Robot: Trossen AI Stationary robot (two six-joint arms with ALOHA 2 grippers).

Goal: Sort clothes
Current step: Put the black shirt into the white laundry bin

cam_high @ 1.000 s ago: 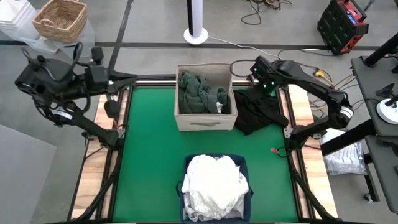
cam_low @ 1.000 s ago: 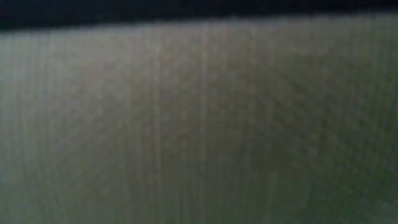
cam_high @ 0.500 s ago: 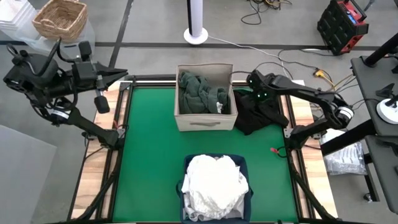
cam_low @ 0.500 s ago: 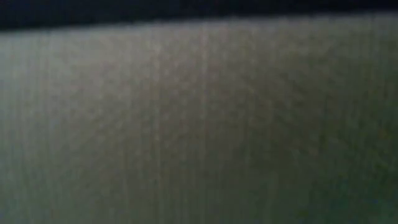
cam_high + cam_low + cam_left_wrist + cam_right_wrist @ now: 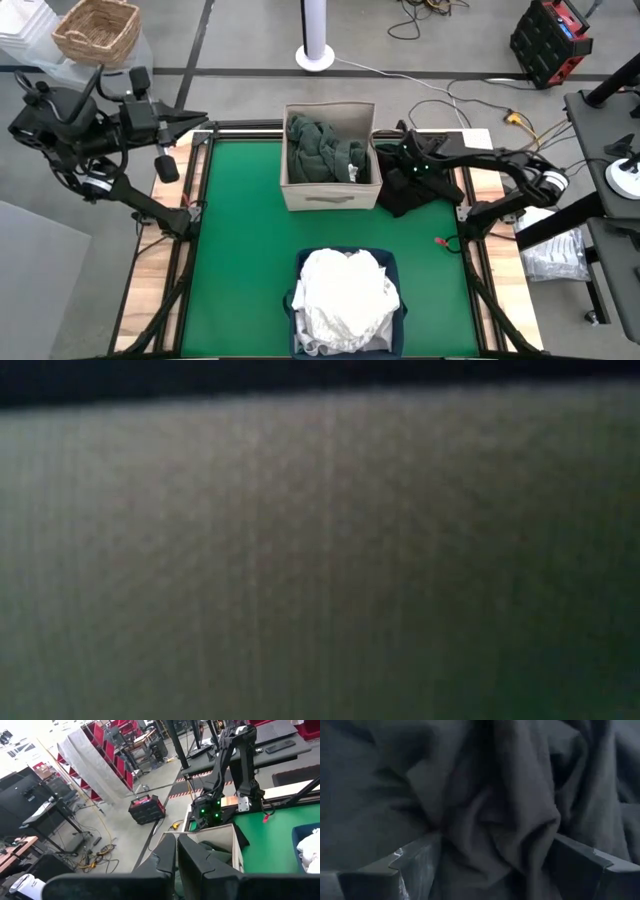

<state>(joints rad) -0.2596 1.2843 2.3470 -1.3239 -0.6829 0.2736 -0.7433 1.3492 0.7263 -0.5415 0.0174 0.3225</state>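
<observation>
Two grippers: my right gripper [image 5: 495,865] has its jaws spread wide, a fold of black clothes [image 5: 490,795] bunched between them; my left gripper [image 5: 176,855], jaws pressed together, hangs well apart.

I am working in a robotics lab or workshop, not a home. My table [image 5: 240,260] has a green mat and wooden side boards, and it stands on a bare grey concrete floor [image 5: 250,30]. Loose cables [image 5: 430,15] lie on this floor near a red and black tool case [image 5: 550,40]. Through the left wrist view I see a big hall with rows of red shelves [image 5: 107,742], desks with monitors [image 5: 20,785], the same red and black case [image 5: 146,809] and striped warning tape [image 5: 192,775] on the ground.
</observation>
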